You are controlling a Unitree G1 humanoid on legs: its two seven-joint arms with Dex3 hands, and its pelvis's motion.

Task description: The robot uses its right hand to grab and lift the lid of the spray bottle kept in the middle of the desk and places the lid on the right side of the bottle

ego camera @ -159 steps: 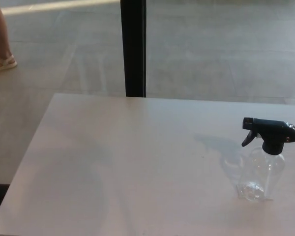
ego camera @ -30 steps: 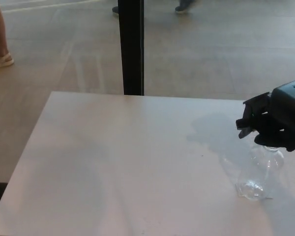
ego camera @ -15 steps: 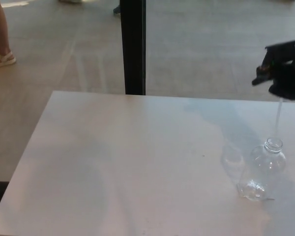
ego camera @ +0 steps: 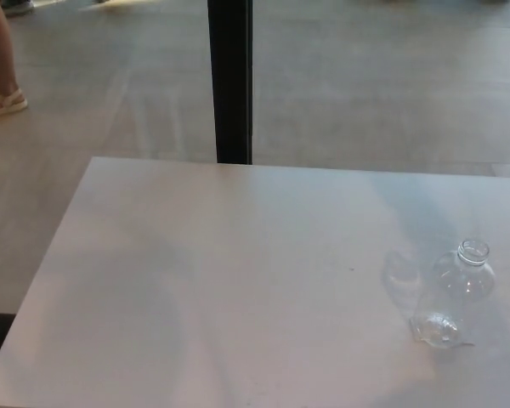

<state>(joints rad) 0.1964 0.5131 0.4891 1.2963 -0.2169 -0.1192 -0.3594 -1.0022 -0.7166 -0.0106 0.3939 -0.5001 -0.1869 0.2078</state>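
Observation:
A clear plastic spray bottle point(ego camera: 456, 296) stands upright at the right of the white desk point(ego camera: 221, 280), its round neck point(ego camera: 473, 251) open with nothing on it. The black trigger lid does not show anywhere in the head view. Neither of my hands shows in the picture. A faint shadow falls across the desk at the right, behind and beside the bottle.
A black vertical post point(ego camera: 230, 81) stands behind the desk's far edge. A person's leg with a sandalled foot point(ego camera: 2, 98) is on the grey floor at the upper left. The desk's left edge point(ego camera: 42, 263) runs diagonally toward me.
My right hand, shut on the black trigger lid with its tube, has risen up and to the right out of the picture. The bottle stays in place with its neck bare.

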